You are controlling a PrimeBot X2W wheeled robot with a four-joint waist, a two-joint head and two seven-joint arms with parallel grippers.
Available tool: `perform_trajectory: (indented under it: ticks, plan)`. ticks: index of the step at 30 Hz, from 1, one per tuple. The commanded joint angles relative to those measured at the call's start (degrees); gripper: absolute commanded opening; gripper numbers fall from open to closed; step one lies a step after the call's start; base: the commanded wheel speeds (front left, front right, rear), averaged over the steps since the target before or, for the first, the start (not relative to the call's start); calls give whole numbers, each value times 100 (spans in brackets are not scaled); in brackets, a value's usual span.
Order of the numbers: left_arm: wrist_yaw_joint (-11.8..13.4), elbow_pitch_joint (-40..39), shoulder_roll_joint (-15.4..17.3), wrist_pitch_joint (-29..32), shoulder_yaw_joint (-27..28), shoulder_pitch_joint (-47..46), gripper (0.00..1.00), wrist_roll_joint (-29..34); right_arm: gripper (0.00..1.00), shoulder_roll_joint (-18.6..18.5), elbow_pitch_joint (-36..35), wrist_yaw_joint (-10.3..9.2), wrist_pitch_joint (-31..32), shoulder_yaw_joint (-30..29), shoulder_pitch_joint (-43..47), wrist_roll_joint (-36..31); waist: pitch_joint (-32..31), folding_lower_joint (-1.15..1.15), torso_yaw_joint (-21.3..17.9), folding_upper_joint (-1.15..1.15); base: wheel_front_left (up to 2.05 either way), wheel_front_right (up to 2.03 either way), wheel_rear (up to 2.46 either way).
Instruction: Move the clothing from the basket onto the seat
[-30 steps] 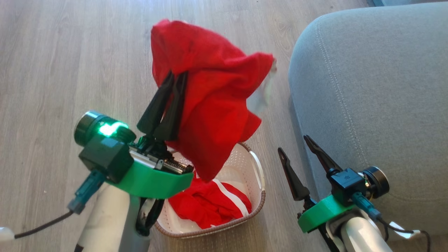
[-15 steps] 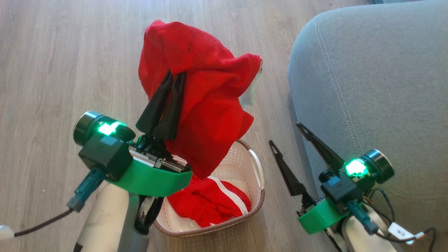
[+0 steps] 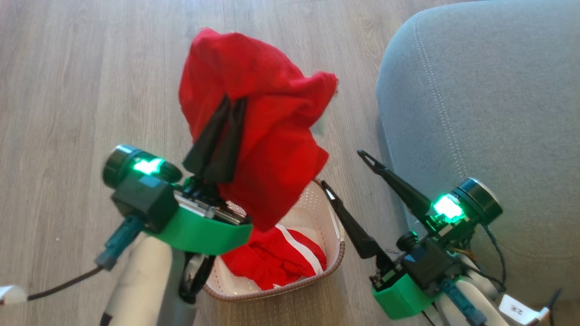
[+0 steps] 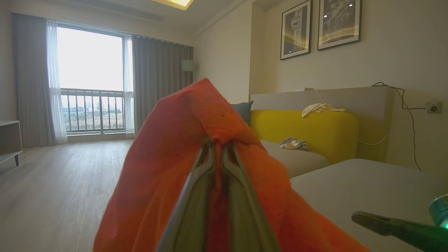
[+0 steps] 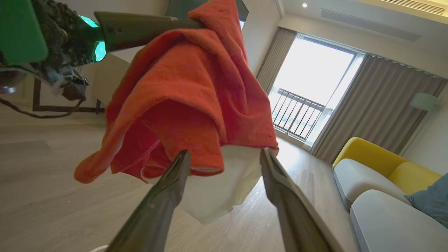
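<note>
Holding up the plain red garment [image 3: 253, 90], the left gripper [image 3: 232, 102] has its two dark fingers squeezed tight on a fold of the cloth. The rest of the cloth flops down over the fingers and hangs above the basket [image 3: 312, 206], at 12 o'clock from it in the head view. I think it is held this high so the bottom edge is out of the basket and can ride over to the seat [image 3: 489, 113] without dragging.

The seat is the big grey cushion at 3 o'clock from the basket. Nothing red lies on it yet. The basket sits on the wood floor [image 3: 90, 90], near the seat's round corner.

The striped red garment [image 3: 272, 262] lies bunched in the bottom of the basket. Its white stripe shows on top.

The right gripper [image 3: 343, 170] is between the basket and the seat. Its fingers are spread wide and it holds nothing. It points toward 11 o'clock, at the hanging cloth. In the right wrist view, the loose edge and a pale bit of cloth hang just past its fingertips. I cannot tell if they touch. My guess is that it is there to catch the floppy end, or to go for the striped one next.

Now the count:
- Red garments: two, one in the air and one in the basket.
- Basket: one.
- Seat: one.
- Grippers: two, one clamped on cloth and one open with nothing in it.
- Fingers: two on each gripper.
</note>
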Motion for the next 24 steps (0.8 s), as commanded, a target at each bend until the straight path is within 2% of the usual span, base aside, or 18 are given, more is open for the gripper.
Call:
perform_trajectory:
  ticks: [1,9,24]
  plan:
    - [-47,-138,49,-28,84,-281,0,63,100,13,-172,-1,-13,125,-205,-41,1,0,11,0,0,0,0]
    - [-163,84,49,-28,-301,-276,0,25,100,7,199,-1,-13,395,-508,-137,11,0,71,0,0,0,0]
    - [-262,306,49,-28,-877,-266,0,-78,100,81,949,-1,-13,454,-921,-334,-70,0,202,0,0,0,0]
